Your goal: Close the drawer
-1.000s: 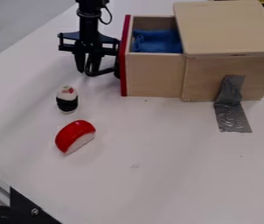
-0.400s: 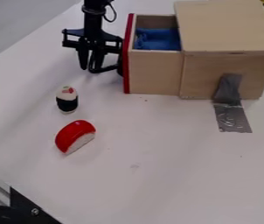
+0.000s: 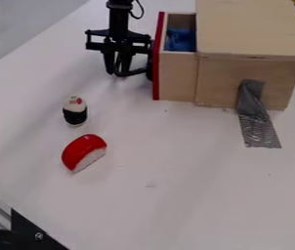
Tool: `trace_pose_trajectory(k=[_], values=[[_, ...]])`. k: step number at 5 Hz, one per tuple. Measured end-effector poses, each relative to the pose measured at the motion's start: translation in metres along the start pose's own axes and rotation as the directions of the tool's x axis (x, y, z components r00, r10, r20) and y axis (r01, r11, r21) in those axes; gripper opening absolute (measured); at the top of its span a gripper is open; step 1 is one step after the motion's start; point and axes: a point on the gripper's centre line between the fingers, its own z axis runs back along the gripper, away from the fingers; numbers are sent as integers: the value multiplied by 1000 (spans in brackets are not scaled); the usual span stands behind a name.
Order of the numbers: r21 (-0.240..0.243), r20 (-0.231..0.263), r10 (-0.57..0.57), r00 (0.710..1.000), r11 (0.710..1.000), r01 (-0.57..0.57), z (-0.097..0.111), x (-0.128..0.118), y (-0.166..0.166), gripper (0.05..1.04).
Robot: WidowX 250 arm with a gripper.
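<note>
A white table (image 3: 176, 195) slants across the view, its edge running diagonally at upper left and its surface stretching in front of a wooden box (image 3: 251, 29) at upper right. From the box's left side the drawer (image 3: 176, 75) stands partly open, its red front right beside the black gripper (image 3: 116, 73) on its left; whether the gripper is spread or pressed together, I cannot tell. Gray tape (image 3: 256, 119) runs from box to table, blue cloth (image 3: 180, 40) lies inside the drawer, and red-topped toy sushi (image 3: 83, 151) sits nearer the camera than a black-banded sushi roll (image 3: 75, 111).
</note>
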Motion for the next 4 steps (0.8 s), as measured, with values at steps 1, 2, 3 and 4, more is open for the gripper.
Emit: trace_pose_trajectory(k=[1,2,3,4], values=[[-3,-27,2,1000,1000,-2,-1,0,-3,294],[-5,-27,-6,1000,1000,6,0,-1,-7,294],[-7,-27,5,1000,1000,-5,0,-6,-15,294],[-13,-16,25,1000,1000,-25,0,-11,-25,294]])
